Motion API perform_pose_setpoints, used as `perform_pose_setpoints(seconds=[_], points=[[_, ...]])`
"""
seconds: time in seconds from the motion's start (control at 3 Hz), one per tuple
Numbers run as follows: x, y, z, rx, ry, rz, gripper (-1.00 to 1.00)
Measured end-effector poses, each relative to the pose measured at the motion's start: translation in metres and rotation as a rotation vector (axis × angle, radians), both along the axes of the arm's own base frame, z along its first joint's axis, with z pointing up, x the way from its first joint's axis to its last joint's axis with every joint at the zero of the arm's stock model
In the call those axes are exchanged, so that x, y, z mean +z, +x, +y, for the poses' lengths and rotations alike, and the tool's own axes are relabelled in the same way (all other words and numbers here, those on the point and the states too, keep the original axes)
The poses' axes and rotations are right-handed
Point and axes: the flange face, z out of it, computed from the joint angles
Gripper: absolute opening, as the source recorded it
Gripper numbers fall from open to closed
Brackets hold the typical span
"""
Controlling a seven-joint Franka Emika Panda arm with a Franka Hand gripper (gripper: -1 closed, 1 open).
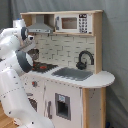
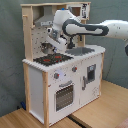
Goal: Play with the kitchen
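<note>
Behind, a plain grey wall, maybe a curtain, in both exterior views. Below, a light wooden floor, evenly and softly lit.

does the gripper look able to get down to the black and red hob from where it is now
Probably yes. In the second exterior view the gripper hangs just above the black and red hob, and only the metal pot it holds stands between them; the grey hood sits well above it.

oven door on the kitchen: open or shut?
Shut. In the second exterior view the oven door sits flush with the white front of the kitchen, handle across its top.
</note>
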Motion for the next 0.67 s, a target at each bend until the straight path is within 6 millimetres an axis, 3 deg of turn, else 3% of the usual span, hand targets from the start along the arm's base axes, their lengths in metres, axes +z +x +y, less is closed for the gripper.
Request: perform_pose_setpoints(seconds=[0.33, 0.67], points=[[-0.0459, 0.0029, 0.0078, 0.042, -0.087, 0.080, -1.00], [-0.0395, 0.0083, 0.0033, 0.071, -0.064, 0.096, -1.00]])
